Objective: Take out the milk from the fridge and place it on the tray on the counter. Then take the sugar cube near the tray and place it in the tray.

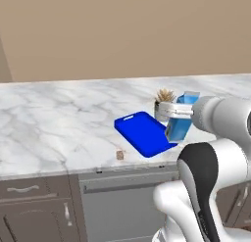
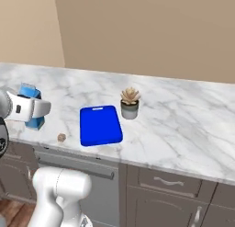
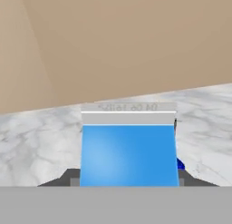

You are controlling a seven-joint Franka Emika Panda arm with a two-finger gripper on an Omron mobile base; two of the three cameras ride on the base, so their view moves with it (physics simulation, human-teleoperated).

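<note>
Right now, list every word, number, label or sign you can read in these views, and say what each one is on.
Nothing reads clearly.
Milk: a faint grey line of print runs along its white top band in the hand view, too blurred to read.
Tray, sugar cube, potted plant, counter: no text or labels visible.

Veined marble counter, glossy tray
</note>
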